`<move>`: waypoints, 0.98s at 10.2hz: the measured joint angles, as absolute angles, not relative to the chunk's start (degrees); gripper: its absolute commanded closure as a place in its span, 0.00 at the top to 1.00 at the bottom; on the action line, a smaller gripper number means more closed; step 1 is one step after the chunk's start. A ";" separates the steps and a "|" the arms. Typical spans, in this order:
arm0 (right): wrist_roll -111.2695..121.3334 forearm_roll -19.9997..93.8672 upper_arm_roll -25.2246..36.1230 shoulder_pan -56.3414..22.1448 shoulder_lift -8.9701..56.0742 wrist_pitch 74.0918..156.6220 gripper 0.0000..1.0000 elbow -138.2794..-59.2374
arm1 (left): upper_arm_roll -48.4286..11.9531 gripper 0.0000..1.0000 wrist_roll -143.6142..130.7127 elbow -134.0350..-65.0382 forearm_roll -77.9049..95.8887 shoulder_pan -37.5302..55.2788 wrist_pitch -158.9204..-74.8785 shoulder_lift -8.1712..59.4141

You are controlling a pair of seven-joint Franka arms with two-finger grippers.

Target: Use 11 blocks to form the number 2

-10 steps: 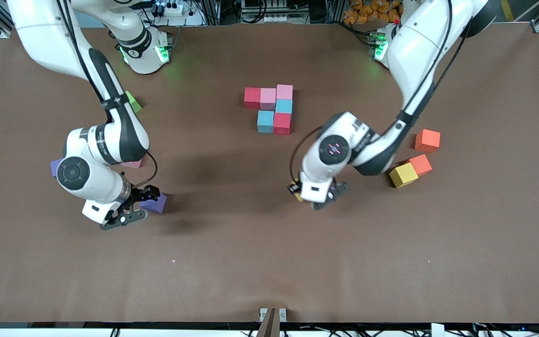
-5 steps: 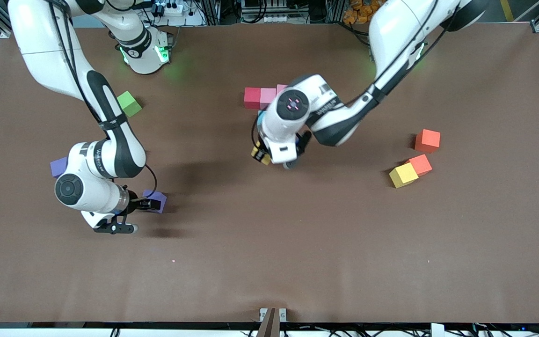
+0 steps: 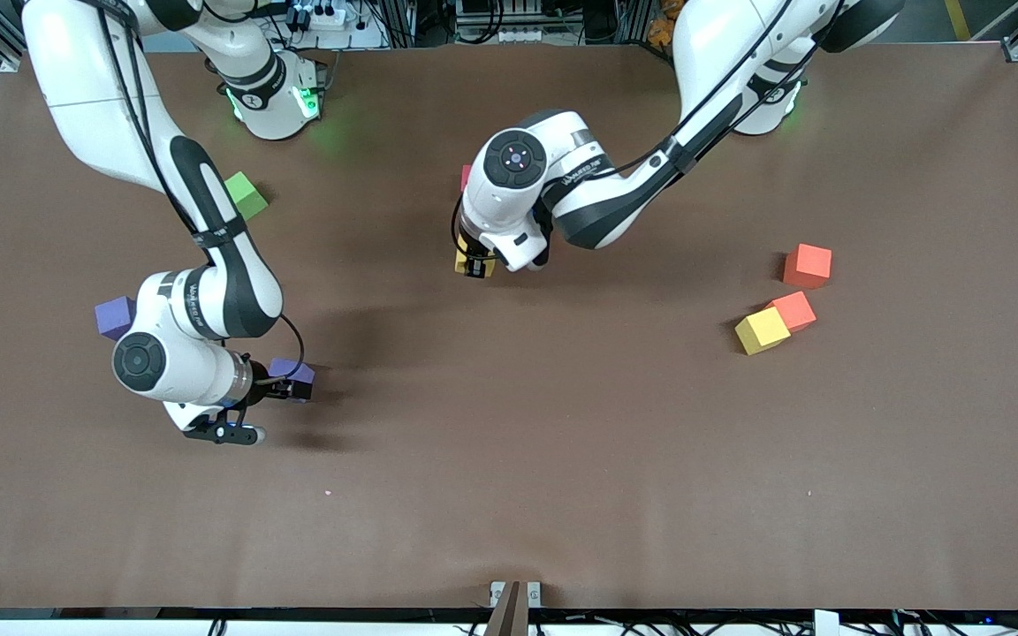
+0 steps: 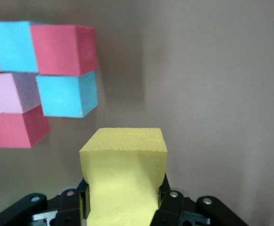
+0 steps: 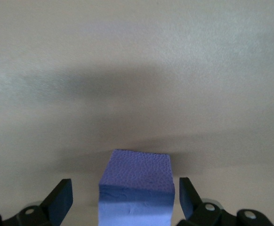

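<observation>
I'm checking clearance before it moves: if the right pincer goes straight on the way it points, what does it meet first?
The purple block, most likely. It sits between the right pincer's open fingers, just ahead. Past it only bare table shows, though depth is hard to judge.

Only the arms carry lettering. A dark band on the right arm's (image 3: 208,291) forearm carries a line of small white print, too small to make out. The left arm's (image 3: 597,190) forearm, just beside its round wrist joint, carries a similar white line, also unreadable. The foam cubes in both wrist views carry no marks.
</observation>
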State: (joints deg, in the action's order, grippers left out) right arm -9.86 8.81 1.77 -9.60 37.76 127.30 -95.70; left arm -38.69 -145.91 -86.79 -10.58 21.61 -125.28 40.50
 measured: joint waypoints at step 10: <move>-15.94 8.80 2.15 -9.29 38.38 126.98 0.25 -97.08 | -38.34 0.40 -157.36 -87.98 -20.00 30.44 -127.44 44.58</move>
State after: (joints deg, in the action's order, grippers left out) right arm -15.94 8.80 2.15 -9.29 38.38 126.98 -97.08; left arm -38.34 -157.36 -87.98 -20.00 30.44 -127.44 44.58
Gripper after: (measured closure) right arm 0.405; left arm 0.458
